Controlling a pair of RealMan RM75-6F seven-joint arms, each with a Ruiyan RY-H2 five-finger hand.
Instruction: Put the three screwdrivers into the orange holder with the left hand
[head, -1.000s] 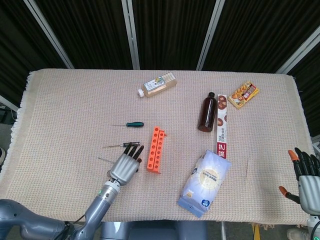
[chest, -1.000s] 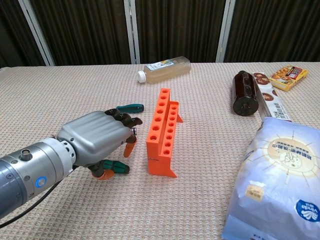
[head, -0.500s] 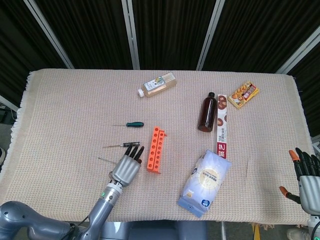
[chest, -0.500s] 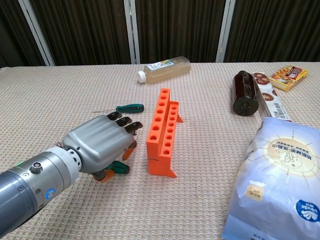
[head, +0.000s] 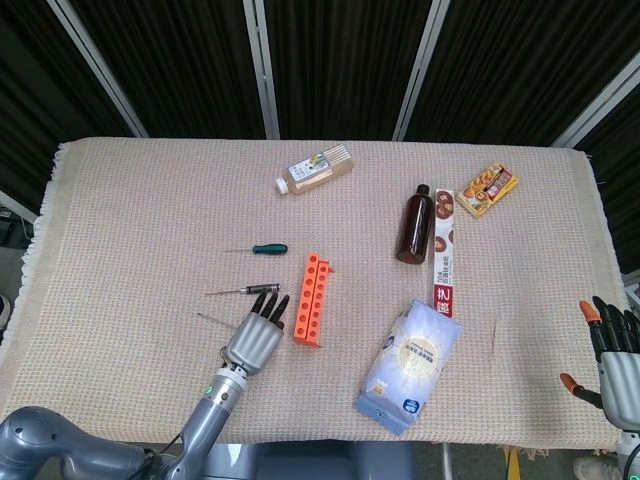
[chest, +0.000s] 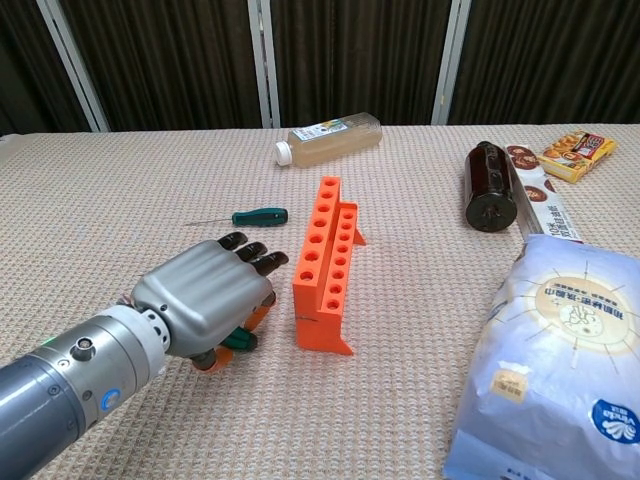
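The orange holder (head: 312, 300) (chest: 325, 262) lies on the woven mat left of centre. One green-handled screwdriver (head: 266, 248) (chest: 258, 215) lies free left of it. A second screwdriver (head: 232, 291) lies just past my left hand's fingertips. The thin shaft of a third screwdriver (head: 209, 319) sticks out left of the hand, and its green handle (chest: 240, 341) shows under the palm. My left hand (head: 255, 335) (chest: 205, 298) lies flat over it, fingers stretched toward the holder, gripping nothing that I can see. My right hand (head: 612, 358) hangs off the table's near right corner, fingers apart and empty.
A juice bottle (head: 315, 168) lies at the back. A brown bottle (head: 415, 225), a long carton (head: 444, 250) and a snack packet (head: 487, 188) sit at the right. A white and blue bag (head: 410, 365) (chest: 555, 350) lies right of the holder.
My left hand has sunk lower. In the chest view it no longer covers the shaft of the far green screwdriver. The screwdrivers and the holder have not moved.
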